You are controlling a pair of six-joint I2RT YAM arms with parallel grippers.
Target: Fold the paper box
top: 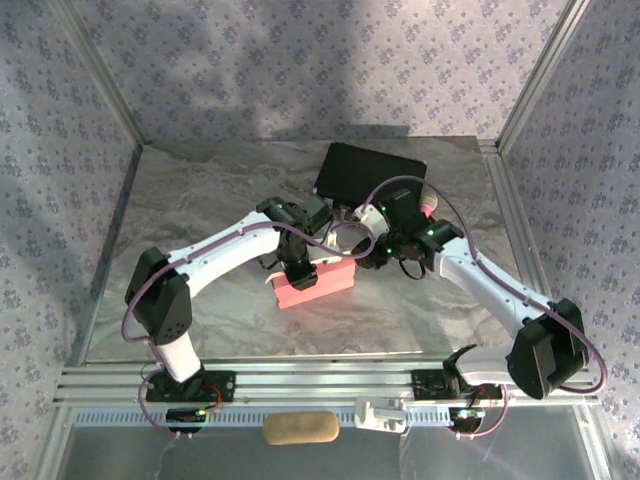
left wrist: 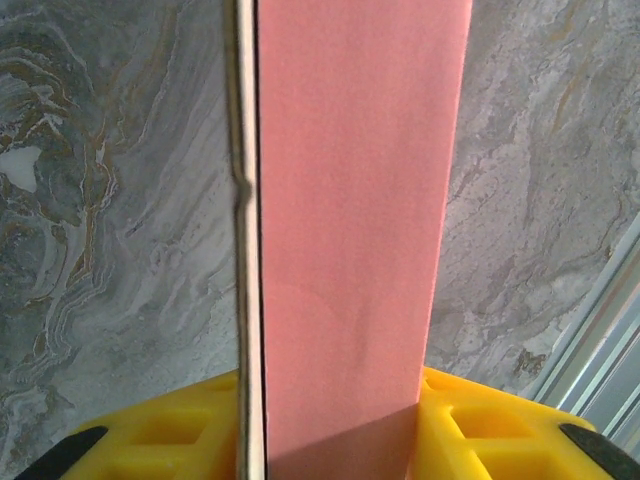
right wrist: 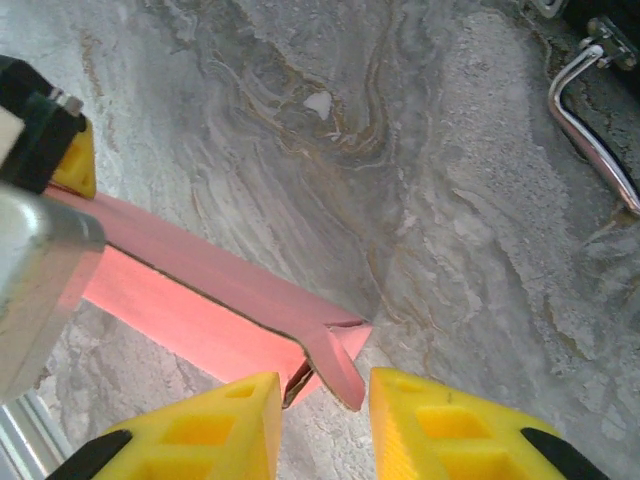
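Note:
The salmon-pink paper box (top: pixel 322 283) is held up as a long shape above the middle of the marble table (top: pixel 200 200). My left gripper (top: pixel 300 270) comes down on its left part. In the left wrist view the box (left wrist: pixel 350 200) runs straight up between the yellow fingers (left wrist: pixel 480 420), which press on both sides; a pale card edge (left wrist: pixel 245 250) shows along its left. My right gripper (top: pixel 364 256) is at the box's right end. There an end flap (right wrist: pixel 340 365) sticks out between the two parted yellow fingers (right wrist: pixel 430 420), with a gap on its left.
A black hard case (top: pixel 368 175) lies just behind the grippers, its metal handle (right wrist: pixel 590 130) at the top right of the right wrist view. A small pink microphone (top: pixel 430 205) sits beside it. Metal rails (top: pixel 300 380) line the near edge, with a tan pad (top: pixel 300 428) below.

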